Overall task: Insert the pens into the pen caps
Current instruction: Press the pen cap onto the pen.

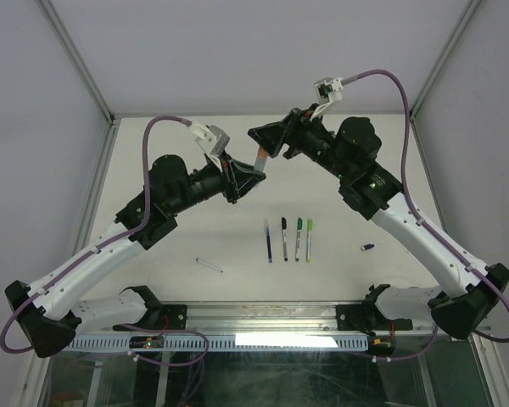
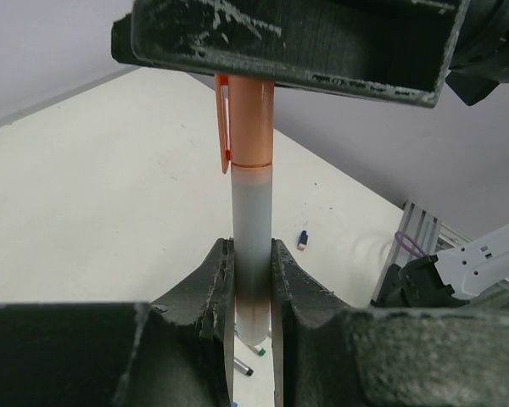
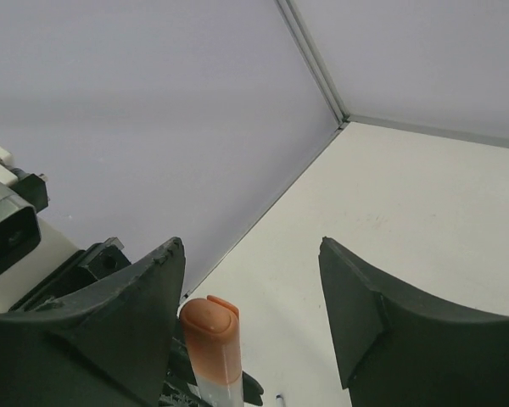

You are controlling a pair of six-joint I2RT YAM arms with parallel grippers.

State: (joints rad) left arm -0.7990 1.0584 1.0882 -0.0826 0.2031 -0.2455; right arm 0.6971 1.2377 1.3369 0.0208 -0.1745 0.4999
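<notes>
My left gripper is shut on the clear barrel of a thick pen and holds it upright above the table. An orange cap sits on the pen's top end. My right gripper is open around that cap, which stands close to its left finger without a grip. One right finger shows across the top of the left wrist view. A slim white pen lies loose at the front left. A small blue cap lies at the right.
Several capped pens lie side by side mid-table: blue, black, dark green, light green. Grey enclosure walls stand at the back and sides. A metal rail runs along the near edge.
</notes>
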